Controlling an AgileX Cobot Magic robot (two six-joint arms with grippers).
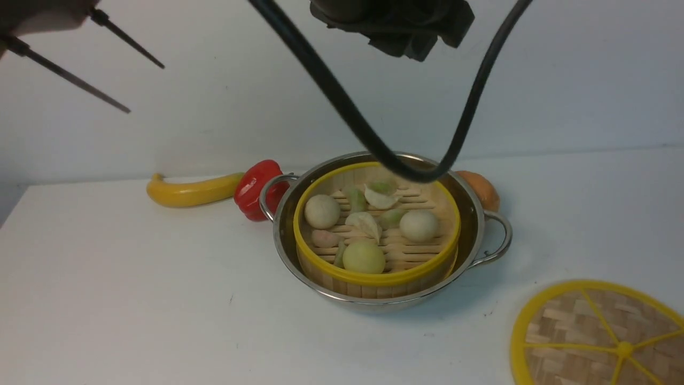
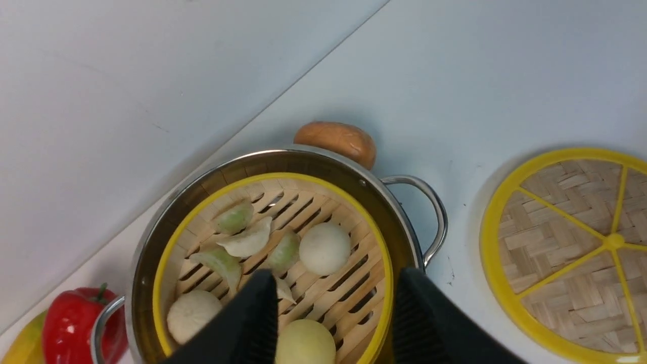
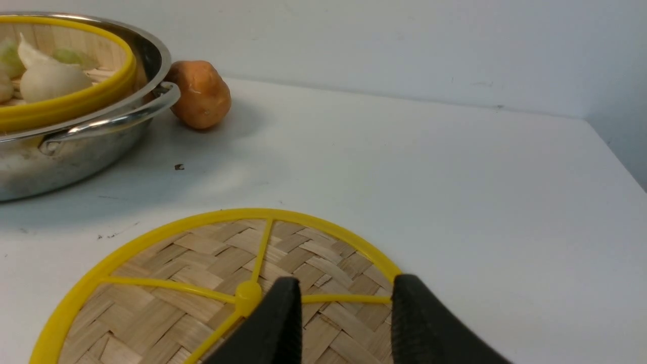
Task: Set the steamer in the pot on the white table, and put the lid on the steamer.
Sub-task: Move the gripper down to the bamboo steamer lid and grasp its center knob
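Note:
The steel pot stands mid-table on the white table. The steamer sits inside it, holding buns and dumplings. The lid lies flat on the table to the right of the pot, near the front edge. In the left wrist view my left gripper hangs open above the steamer, whose near rim shows between the fingers, untouched. My right gripper is open low over the lid, just beside its centre knob, with bare weave between the fingers. It does not show in the front view.
A yellow banana and a red pepper lie left of the pot, and a brown potato behind it. A black cable loop hangs in front of the pot. Thin dark rods cross the top left.

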